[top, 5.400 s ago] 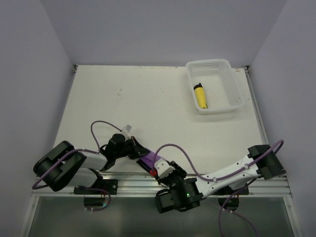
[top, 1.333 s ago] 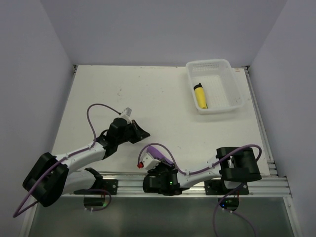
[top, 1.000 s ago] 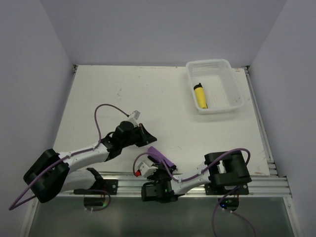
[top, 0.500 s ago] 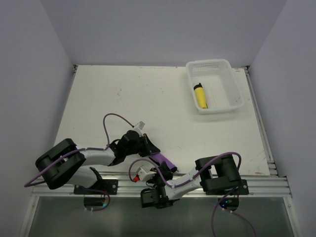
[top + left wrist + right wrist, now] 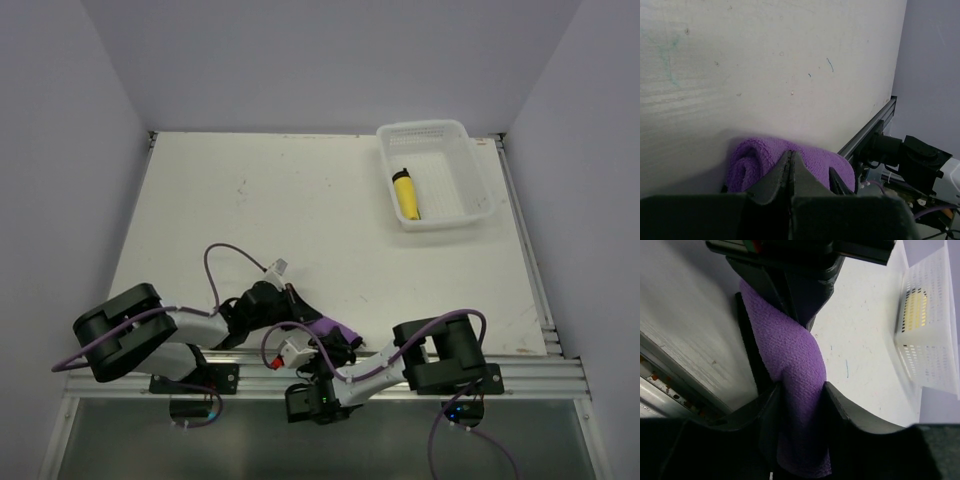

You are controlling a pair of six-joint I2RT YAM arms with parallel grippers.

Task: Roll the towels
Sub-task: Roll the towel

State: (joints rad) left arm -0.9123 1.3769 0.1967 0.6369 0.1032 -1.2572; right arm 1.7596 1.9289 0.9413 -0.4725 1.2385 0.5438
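Note:
The purple towel (image 5: 326,328) lies rolled at the table's front edge, between my two grippers. In the left wrist view the roll (image 5: 760,157) sits just past my left gripper (image 5: 790,154), which is shut with its tip pressed onto the cloth and nothing between the fingers. My right gripper (image 5: 800,392) has the purple towel (image 5: 790,360) between its fingers, both pads against the cloth. Seen from above, the left gripper (image 5: 297,308) comes from the left and the right gripper (image 5: 336,346) from the near side. The yellow object (image 5: 405,195) lies in the white basket (image 5: 440,128).
The basket (image 5: 927,347) stands at the back right of the white table (image 5: 300,200). An aluminium rail (image 5: 500,365) runs along the front edge, right beside the purple towel. Both arms are folded low, with purple cables looping over them.
My left gripper has moved down toward the front edge and come onto the purple towel. The towel has shifted a little to the right and the right wrist a little to the left.

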